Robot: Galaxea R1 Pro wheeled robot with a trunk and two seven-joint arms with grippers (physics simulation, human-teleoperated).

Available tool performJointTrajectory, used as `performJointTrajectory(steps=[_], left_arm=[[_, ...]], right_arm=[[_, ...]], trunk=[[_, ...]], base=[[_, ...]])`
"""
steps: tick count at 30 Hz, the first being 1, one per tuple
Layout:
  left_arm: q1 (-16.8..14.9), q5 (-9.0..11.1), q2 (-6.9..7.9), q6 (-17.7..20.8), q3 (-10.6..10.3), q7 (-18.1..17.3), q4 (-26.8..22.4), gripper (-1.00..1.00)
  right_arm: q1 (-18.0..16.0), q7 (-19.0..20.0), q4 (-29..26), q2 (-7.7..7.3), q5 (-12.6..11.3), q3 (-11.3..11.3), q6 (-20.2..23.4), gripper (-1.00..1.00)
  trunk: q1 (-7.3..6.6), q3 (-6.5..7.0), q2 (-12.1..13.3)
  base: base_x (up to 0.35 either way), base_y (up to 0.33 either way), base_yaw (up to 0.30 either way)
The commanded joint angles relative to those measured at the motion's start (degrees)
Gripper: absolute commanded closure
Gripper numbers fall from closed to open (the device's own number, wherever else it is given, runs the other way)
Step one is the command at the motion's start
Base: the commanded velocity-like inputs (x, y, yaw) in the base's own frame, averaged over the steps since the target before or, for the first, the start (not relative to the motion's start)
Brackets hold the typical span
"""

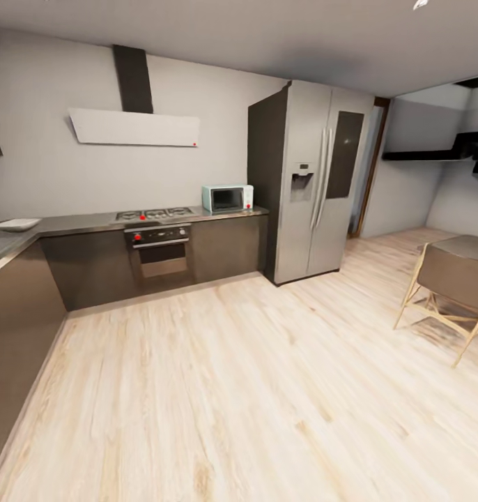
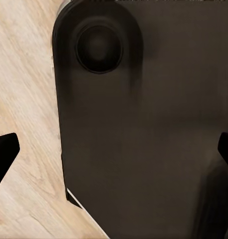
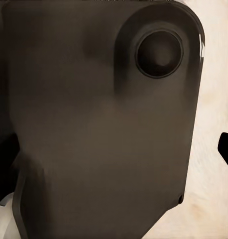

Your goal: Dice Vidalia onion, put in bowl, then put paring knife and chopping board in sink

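Shallow white bowl upright on the grey countertop near its corner, far left.

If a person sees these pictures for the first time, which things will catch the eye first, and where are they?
In the head view, the tall steel fridge stands at the right end of the dark worktop, beside a small pale microwave and the built-in oven with red knobs. A wide light wooden floor spreads in front. A white dish sits on the worktop at far left.

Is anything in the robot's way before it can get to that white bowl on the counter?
Nothing visible blocks it. The bowl sits on the grey countertop at far left, with bare wooden floor leading there. Both arms hang by the robot's dark base.
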Motion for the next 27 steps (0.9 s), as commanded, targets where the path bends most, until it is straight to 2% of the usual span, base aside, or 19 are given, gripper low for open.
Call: performJointTrajectory(steps=[1,19,23,27], left_arm=[[0.01,0.01,0.0,-0.03,0.02,-0.02,-0.07,-1.0],[0.01,0.04,-0.04,-0.03,0.02,-0.02,-0.09,-1.0],[0.02,0.09,-0.01,-0.03,0.06,-0.02,-0.09,-1.0],[0.01,0.1,-0.01,-0.22,0.32,-0.02,-0.3,-1.0]], right_arm=[[0.0,-0.03,-0.07,0.01,-0.01,0.01,0.07,-1.0],[0.0,0.03,-0.95,-0.34,0.15,0.09,-0.04,-1.0],[0.0,-0.1,-2.89,-0.68,0.32,0.21,-0.15,-1.0],[0.0,-0.37,-6.22,-1.79,0.41,0.24,-0.16,-1.0]], trunk=[[0.01,-0.05,-0.02],[0.01,-0.05,-0.02],[0.01,-0.05,-0.02],[0.01,-0.05,-0.02]], base=[[0.168,-0.172,0.28],[0.221,-0.236,0.279],[0.231,-0.242,0.072],[0.235,-0.24,0.015]])
